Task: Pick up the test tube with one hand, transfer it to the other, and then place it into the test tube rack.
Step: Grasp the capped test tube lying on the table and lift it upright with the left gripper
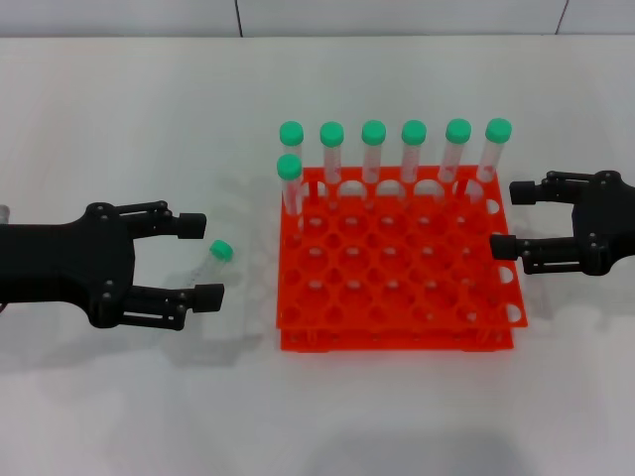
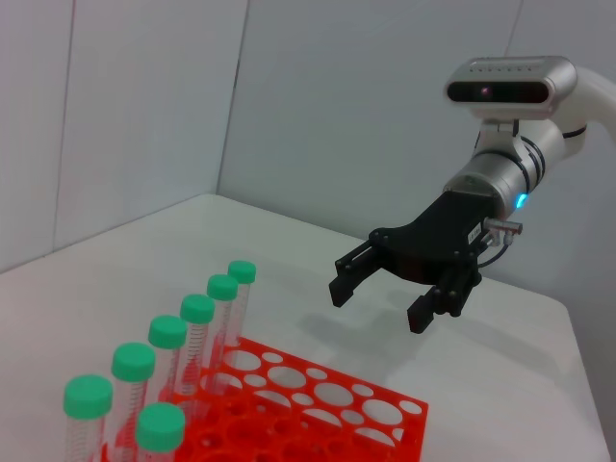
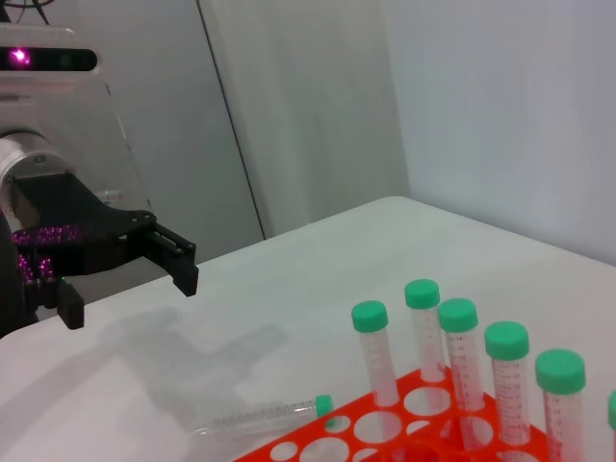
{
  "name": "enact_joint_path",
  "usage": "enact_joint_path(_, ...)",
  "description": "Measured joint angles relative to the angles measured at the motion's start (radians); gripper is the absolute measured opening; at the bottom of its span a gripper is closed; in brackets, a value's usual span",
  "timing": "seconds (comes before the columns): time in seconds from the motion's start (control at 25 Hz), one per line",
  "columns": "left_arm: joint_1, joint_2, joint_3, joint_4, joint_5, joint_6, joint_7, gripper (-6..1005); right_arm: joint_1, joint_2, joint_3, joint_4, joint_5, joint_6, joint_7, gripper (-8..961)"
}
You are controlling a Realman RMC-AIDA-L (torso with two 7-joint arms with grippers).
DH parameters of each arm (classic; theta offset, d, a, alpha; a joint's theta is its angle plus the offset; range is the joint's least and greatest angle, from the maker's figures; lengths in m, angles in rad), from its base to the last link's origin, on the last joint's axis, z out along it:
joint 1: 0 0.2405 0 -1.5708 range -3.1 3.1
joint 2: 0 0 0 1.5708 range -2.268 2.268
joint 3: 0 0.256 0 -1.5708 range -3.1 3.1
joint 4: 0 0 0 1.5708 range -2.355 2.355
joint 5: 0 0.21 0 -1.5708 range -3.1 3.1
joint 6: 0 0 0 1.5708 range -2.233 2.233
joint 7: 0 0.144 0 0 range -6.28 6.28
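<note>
Spanning the whole scene, a white table [image 1: 119, 416] carries an orange-red rack [image 1: 397, 263] at centre, its grid of round holes mostly vacant. Seven green-capped tubes [image 1: 414, 149] stand upright in it: six along the far row and one more in the second row at the robot's left corner. Left of the rack hovers the left gripper [image 1: 201, 260], black prongs spread wide and holding nothing, pointed toward the rack. Across from it, at the rack's right edge, hangs the right gripper [image 1: 511, 220], likewise spread wide and empty, its fingertips just beside the rack's right rim; the left wrist view shows it raised clear of the table beyond the rack. Smallest of all, the test tube [image 1: 206, 266] lies flat on the table, seen from the head between the left gripper's open fingertips, its green cap toward the far side and nearer the rack. No finger touches it in the head view.
</note>
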Motion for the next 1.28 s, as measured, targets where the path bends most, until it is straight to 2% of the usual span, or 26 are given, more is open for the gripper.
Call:
enact_joint_path(0.6, 0.000, 0.001, 0.001, 0.000, 0.006, -0.002, -0.002, 886, 0.000, 0.000, 0.000, 0.000, 0.000, 0.001, 0.000, 811)
enact_joint_path(0.8, -0.017, 0.016, -0.003, 0.001, 0.043, -0.011, -0.063, 886, 0.000, 0.001, 0.000, 0.002, 0.004, 0.002, 0.000, 811)
enact_joint_path(1.08, -0.106, 0.037, -0.006, 0.010, 0.250, -0.045, -0.236, 886, 0.000, 0.002, -0.005, 0.003, 0.011, 0.004, -0.001, 811)
enact_joint_path(1.28, -0.167, 0.043, -0.007, 0.013, 0.413, -0.047, -0.313, 885, -0.002, 0.002, -0.005, 0.003, 0.022, 0.004, -0.001, 811)
